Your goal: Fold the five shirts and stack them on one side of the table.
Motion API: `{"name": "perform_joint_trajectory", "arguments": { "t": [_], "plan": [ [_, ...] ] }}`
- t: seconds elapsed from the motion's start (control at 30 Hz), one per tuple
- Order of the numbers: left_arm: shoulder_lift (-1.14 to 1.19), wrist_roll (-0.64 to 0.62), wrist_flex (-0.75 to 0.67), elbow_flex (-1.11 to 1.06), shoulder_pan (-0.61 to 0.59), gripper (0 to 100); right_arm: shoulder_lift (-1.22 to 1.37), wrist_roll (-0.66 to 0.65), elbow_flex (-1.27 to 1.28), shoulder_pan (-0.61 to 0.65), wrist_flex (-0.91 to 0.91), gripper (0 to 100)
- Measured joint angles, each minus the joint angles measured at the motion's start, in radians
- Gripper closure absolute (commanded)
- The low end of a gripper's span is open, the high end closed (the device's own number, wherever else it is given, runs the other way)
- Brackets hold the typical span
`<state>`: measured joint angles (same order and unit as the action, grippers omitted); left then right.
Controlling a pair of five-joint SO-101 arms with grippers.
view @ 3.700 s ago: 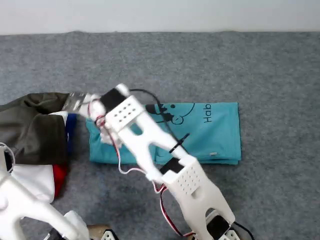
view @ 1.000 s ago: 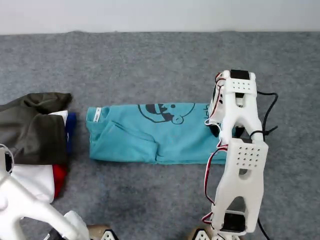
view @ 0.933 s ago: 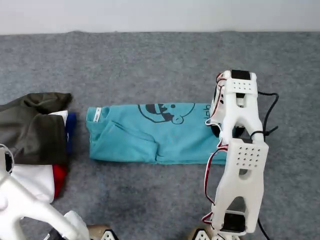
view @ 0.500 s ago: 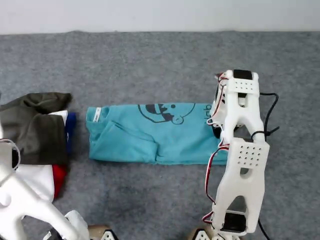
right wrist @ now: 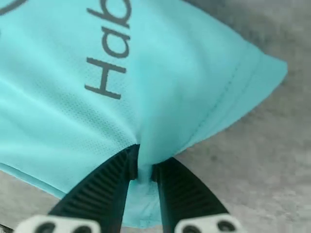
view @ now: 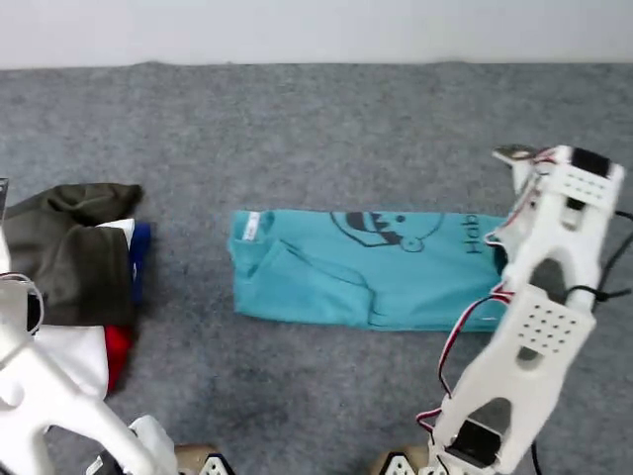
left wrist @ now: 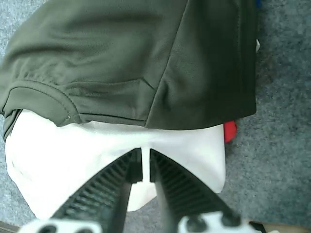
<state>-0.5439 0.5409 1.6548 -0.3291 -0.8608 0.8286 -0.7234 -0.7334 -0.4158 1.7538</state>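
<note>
The high view gives you the layout. The teal shirt (view: 366, 272) lies folded into a long band across the middle of the grey desk (view: 297, 119). Its collar end points toward the stack of shirts (view: 69, 267) at the left edge, well apart from it. Your right arm (view: 539, 317) stands over the band's other end and covers the grip there.

The right wrist view supplies that detail: the right end effector (right wrist: 144, 162) is clamped on a pucker of teal cloth just beside the printed lettering (right wrist: 111, 51), near the hem corner.

The left wrist view opens up the stack. A dark olive shirt (left wrist: 131, 63) lies on top of a white shirt (left wrist: 73, 165), and a red shirt (left wrist: 230, 131) pokes out beside them. The left end effector (left wrist: 144, 156) hangs over the white shirt with its fingers drawn nearly together, a thin slit between them. Whether they pinch cloth, you cannot tell.
</note>
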Motion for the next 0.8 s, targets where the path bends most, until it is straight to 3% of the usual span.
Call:
{"name": "perform_joint_trajectory", "arguments": {
  "t": [0.13, 0.33, 0.8],
  "plan": [
    [0.000, 0.000, 0.000, 0.000, 0.000, 96, -0.012, -0.015, -0.040, -0.034, 0.000, 98.9],
    [0.000, 0.000, 0.000, 0.000, 0.000, 96, -0.137, -0.018, -0.040, 0.026, 0.000, 98.9],
    [0.000, 0.000, 0.006, 0.000, 0.000, 96, -0.572, 0.015, 0.164, 0.529, 0.002, 98.8]
  ]
}}
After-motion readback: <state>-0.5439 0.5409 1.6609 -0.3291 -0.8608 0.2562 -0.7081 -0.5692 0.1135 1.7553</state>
